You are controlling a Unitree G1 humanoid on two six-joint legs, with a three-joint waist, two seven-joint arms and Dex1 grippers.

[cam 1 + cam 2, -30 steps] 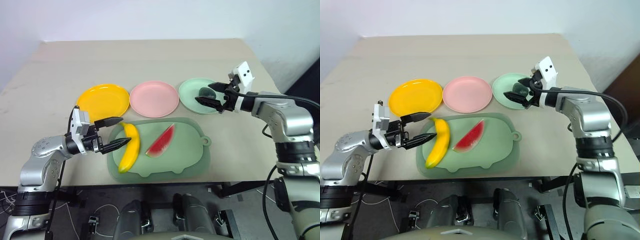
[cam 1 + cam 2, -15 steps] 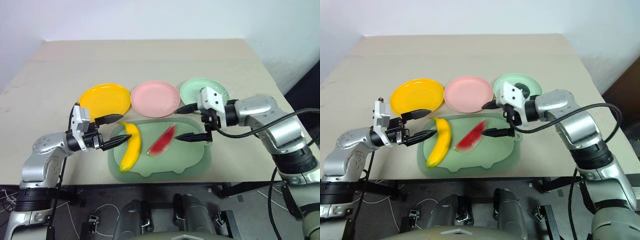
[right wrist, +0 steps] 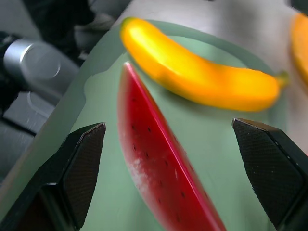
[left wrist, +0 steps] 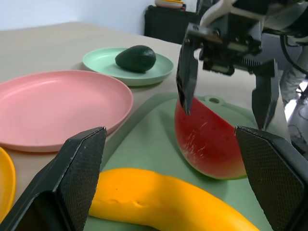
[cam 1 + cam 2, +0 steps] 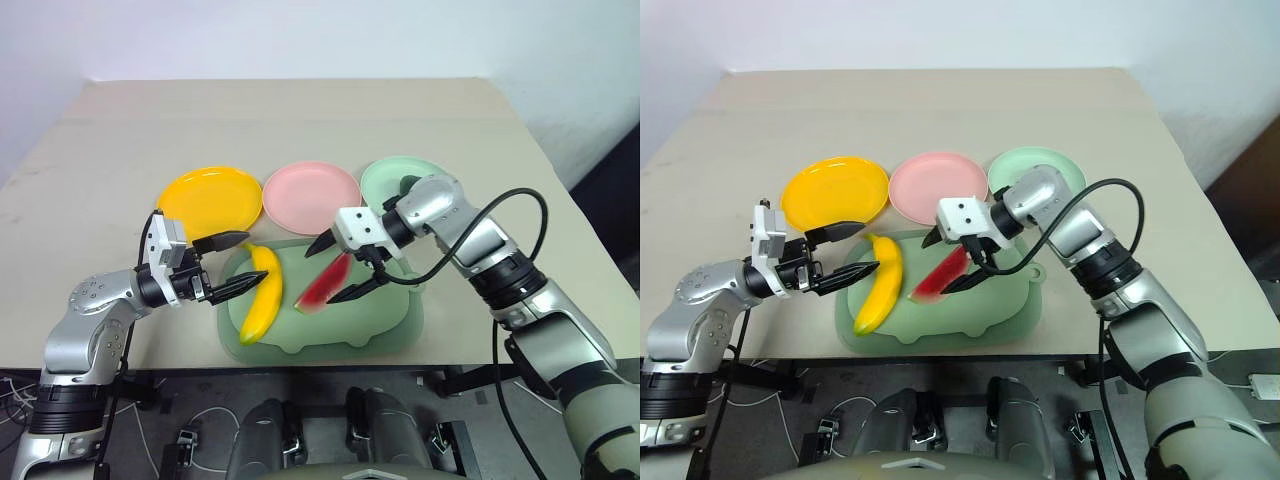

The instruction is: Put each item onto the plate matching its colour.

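Banana and watermelon wedge lie side by side on the green board nearest the robot, the left hand spread wide and empty at the banana's top end, the right hand splayed over the wedge with one finger on each side (not gripping yet, likely lining up a grab). Farther back on the surface sit the yellow plate and pink plate, both bare, and the pale green plate carrying the avocado, so that one looks sorted. No readable labels or writing anywhere.

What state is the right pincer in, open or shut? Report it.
Open. The right pincer has its two black fingers spread wide, one on each side of the watermelon wedge lying on the green board, not closed on it.
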